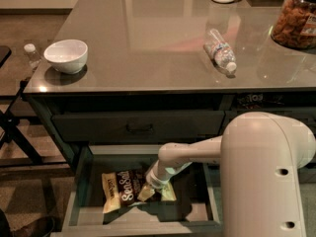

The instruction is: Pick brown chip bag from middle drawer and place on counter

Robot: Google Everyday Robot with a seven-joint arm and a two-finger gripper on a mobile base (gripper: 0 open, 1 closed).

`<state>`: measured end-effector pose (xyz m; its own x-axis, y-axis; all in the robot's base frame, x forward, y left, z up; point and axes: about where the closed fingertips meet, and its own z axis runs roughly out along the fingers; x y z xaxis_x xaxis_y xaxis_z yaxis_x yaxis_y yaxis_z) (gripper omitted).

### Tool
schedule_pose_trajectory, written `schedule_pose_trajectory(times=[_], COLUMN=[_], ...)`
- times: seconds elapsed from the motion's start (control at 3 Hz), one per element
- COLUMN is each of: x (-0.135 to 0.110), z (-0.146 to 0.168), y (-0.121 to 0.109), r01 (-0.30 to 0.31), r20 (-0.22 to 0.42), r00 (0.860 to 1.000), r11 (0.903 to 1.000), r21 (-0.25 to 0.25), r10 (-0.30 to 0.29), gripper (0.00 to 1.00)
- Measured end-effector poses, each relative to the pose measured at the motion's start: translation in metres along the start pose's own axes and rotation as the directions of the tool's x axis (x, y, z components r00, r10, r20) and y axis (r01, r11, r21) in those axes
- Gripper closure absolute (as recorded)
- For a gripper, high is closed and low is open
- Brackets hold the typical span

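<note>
Our arm bends down into the open middle drawer, the hand just right of the middle of the brown chip bag lying inside; we cannot tell its grip. Above the drawer, the surface carries a bowl and a toppled bottle.

On the bench I note a bowl at left, a water bottle lying right of centre, a jar far right. Below the handled drawer, the middle drawer holds the brown chip bag; my pincer sits just right of the bag's middle.
</note>
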<state>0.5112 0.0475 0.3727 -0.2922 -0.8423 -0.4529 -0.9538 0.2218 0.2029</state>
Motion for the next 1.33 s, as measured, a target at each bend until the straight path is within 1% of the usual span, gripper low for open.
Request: schedule_pose_trajectory(times=[0.33, 0.67, 1.0, 1.33], x=[-0.013, -0.024, -0.028, -0.02], z=[-0.018, -0.047, -0.069, -0.083], y=[0.007, 0.014, 0.018, 0.028], r01=[-0.025, -0.047, -0.069, -0.091], r20=[-0.016, -0.028, -0.014, 0.013], r00=[1.0, 0.998, 0.997, 0.996], r11=[0.9993, 0.9947, 0.9879, 0.9817], r21=[0.027, 0.092, 0.139, 0.167], r10=[0.026, 0.049, 0.072, 0.09], gripper=[1.0, 1.0, 1.0, 1.0])
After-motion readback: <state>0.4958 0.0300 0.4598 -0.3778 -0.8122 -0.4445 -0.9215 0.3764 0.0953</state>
